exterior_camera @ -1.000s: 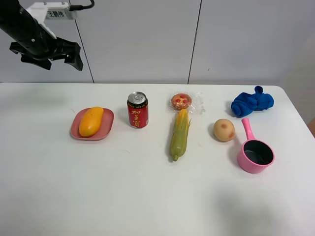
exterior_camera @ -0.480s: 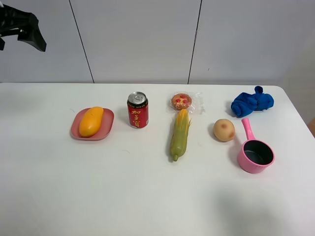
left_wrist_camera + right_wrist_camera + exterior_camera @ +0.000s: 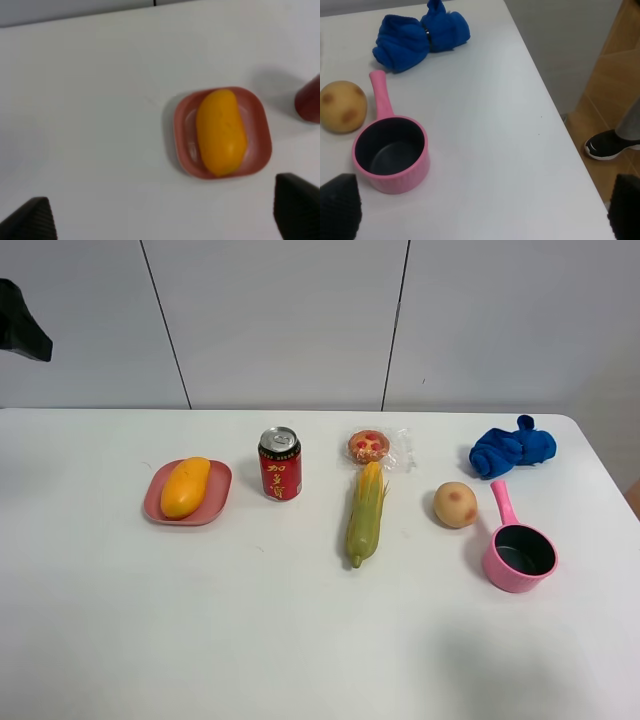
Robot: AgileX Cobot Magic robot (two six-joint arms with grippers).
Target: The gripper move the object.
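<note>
Mango: the orange-yellow mango [image 3: 186, 487] lies lengthwise in a shallow pink dish [image 3: 216, 502] on the left part of the desk [image 3: 300, 640], filling most of the dish; nothing touches it.
Left hand: only a black tip [image 3: 22, 326] shows at the upper left edge of the high view, well apart from the mango; in its wrist view two dark fingertips [image 3: 297, 205] stand spread wide apart with nothing between them, and the mango [image 3: 221, 131] in the dish [image 3: 260, 135] lies beyond them.
Right hand: spread wide and holding nothing; its fingertips [image 3: 339, 205] frame the pink saucepan [image 3: 390, 152] in the wrist view.
Change: half a second ago more of the left claw showed at the upper left; now it has drawn nearly out of view. The mango and dish have not moved.
Neighbours: a red soda can [image 3: 280, 464] stands just right of the dish; then a green-husked corn cob [image 3: 365, 512] with a wrapped pastry [image 3: 372, 446] at its far end, a round tan fruit [image 3: 455, 504], the pink saucepan [image 3: 518, 550] and a blue cloth [image 3: 512, 448].
Desk: plain white, matte.
Room: pale grey wall panels [image 3: 280, 320] behind; wood-toned floor [image 3: 610, 90] and a black shoe [image 3: 606, 146] past the desk's right edge.
</note>
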